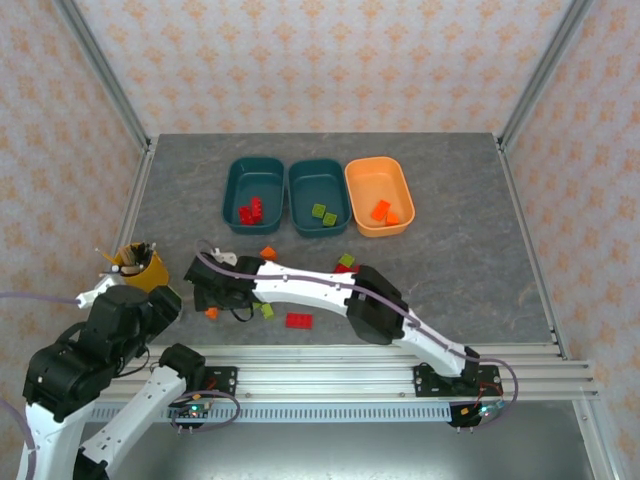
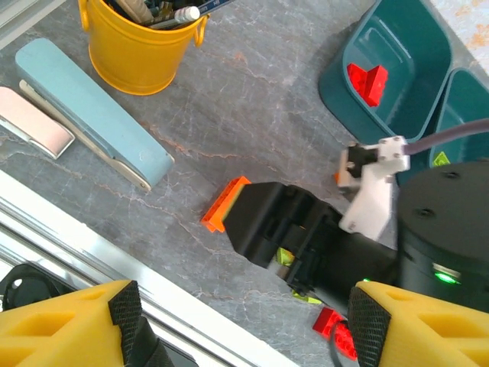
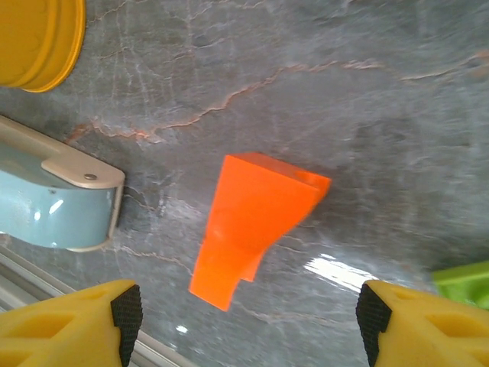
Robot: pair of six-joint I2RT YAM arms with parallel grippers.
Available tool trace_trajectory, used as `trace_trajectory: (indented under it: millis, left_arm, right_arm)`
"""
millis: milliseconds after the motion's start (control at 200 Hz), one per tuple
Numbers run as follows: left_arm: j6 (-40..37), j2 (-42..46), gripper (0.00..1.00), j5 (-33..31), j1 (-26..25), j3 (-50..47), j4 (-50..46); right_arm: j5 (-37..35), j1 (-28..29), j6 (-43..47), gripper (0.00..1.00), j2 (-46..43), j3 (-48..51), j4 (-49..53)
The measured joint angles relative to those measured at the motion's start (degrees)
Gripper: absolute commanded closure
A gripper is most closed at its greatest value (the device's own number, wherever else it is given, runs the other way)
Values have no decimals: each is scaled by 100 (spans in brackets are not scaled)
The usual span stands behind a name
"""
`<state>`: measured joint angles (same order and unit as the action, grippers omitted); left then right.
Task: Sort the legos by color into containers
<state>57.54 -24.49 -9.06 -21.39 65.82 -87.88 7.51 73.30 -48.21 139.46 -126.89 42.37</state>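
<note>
Right fingers [image 3: 76, 321] spread wide, gripping nothing. Orange lego [image 3: 256, 225] lies on the desk [image 3: 382, 115] between them, touching neither. Left fingers [image 2: 69, 321] likewise wide apart and empty, hovering to the left of the right arm [image 2: 443, 222]. Orange container [image 1: 372, 180] sits well beyond both.

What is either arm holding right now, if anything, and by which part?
Nothing. The right gripper stands open around an orange brick lying on the table, jaws clear of it; the left gripper is open and empty.
</note>
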Motion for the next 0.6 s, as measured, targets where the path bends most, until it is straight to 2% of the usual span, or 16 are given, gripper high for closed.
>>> trace_trajectory:
  millis: [285, 600]
  left_arm:
    - [-42, 83, 25, 118, 0, 116, -151]
    - [-57, 157, 25, 210, 0, 122, -157]
  right_arm:
    - [-22, 39, -437, 32, 717, -623, 48]
    - [-251, 39, -704, 58, 896, -802, 133]
